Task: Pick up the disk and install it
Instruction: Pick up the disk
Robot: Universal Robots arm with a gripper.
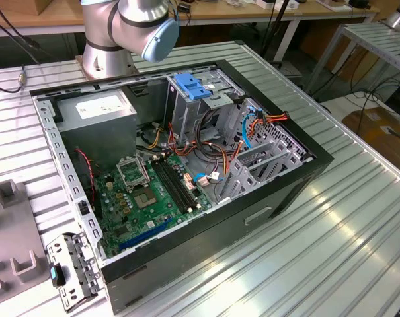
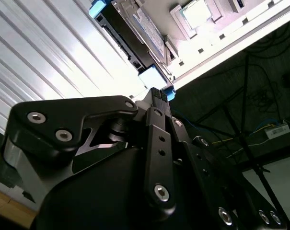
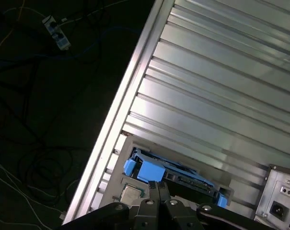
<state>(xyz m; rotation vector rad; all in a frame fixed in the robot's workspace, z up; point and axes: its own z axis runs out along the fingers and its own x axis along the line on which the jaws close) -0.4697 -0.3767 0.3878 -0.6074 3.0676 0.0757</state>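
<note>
The disk (image 3: pixel 183 178) lies flat in a grey holder at the edge of the ribbed metal table, dark body in a bright blue carrier. Its blue end tab (image 3: pixel 145 169) points toward my gripper (image 3: pixel 158 188). In the second wrist view the disk (image 2: pixel 128 40) runs away from the gripper (image 2: pixel 157 94), whose two black fingers are pressed together with their tips well above the tab (image 2: pixel 152 77). The tab's edge is not pinched between them. The disk rests on its holder, not lifted.
The open computer case (image 1: pixel 305 173) sits mid-table with its green motherboard (image 1: pixel 147 195) and a tall metal cage topped by a blue latch (image 1: pixel 190 86). The arm's base (image 1: pixel 107 53) stands behind it. A square chip (image 2: pixel 195 12) lies beside the disk. Cables cover the dark floor (image 3: pixel 39 120) past the table edge.
</note>
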